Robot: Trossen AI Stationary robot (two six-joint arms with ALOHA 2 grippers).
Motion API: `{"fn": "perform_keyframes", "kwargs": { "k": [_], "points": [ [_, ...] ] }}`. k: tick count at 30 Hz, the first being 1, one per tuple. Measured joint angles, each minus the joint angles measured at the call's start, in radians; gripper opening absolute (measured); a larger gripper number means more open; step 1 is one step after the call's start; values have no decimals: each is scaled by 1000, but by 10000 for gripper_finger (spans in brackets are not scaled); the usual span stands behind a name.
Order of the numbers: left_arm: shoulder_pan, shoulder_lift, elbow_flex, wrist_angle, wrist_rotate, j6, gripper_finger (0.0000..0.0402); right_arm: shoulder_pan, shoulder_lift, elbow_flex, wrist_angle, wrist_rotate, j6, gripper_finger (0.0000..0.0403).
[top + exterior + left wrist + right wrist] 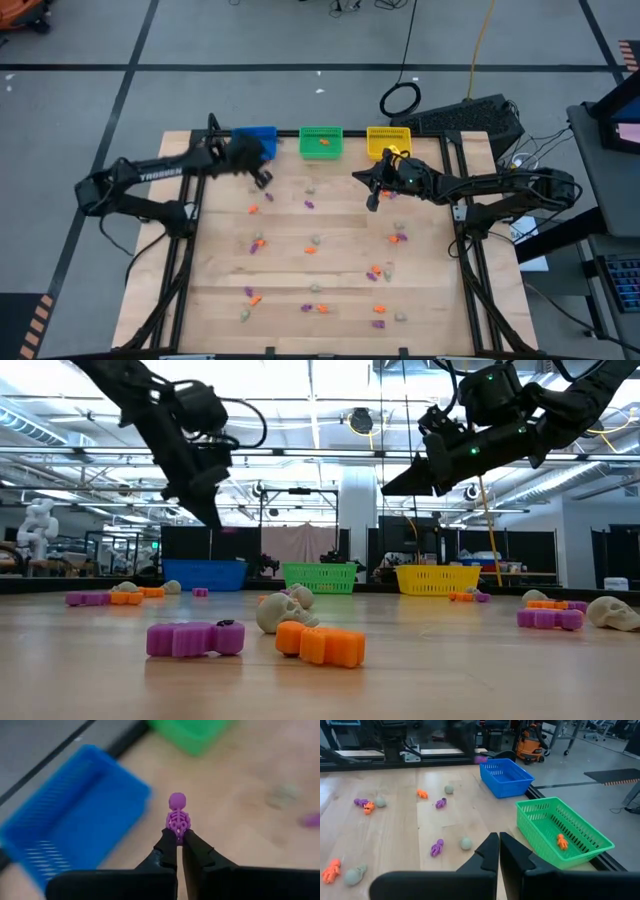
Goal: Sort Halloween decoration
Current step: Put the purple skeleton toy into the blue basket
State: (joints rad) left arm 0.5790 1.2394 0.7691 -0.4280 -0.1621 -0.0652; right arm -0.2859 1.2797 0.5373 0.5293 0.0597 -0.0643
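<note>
A: Our left tool [179, 840] is clamped on a purple skeleton [177, 815], lifted above the table [330, 270] beside the blue bin [75, 820].

B: So we're mid-carry; next we move over that bin and release. Our right tool [498, 845] waits, pressed together and empty, near the yellow bin [388, 140].

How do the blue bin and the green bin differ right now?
Colour: the blue bin is blue, the green bin green. Contents: in the right wrist view the blue bin looks empty, while the green bin holds an orange trinket. Position: the blue bin sits at the left end of the row, the green bin in the middle. The left gripper, jaws shut on a purple skeleton, is near the blue bin. Both are slotted plastic baskets at the table's far edge.
</note>
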Motion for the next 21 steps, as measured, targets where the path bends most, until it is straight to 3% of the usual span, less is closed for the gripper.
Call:
{"fn": "perform_keyframes", "kwargs": {
  "k": [5, 9, 15, 21],
  "points": [
    [201, 126, 145, -73, 51, 104, 2, 0, 0, 0, -8, 0, 2, 0],
    [300, 279, 262, -158, 114, 146, 2, 0, 0, 0, -11, 0, 1, 0],
    [359, 465, 331, -213, 146, 204, 2, 0, 0, 0, -10, 0, 7, 0],
    [376, 529, 338, -173, 134, 213, 3, 0, 0, 0, -10, 0, 6, 0]
  ]
}}
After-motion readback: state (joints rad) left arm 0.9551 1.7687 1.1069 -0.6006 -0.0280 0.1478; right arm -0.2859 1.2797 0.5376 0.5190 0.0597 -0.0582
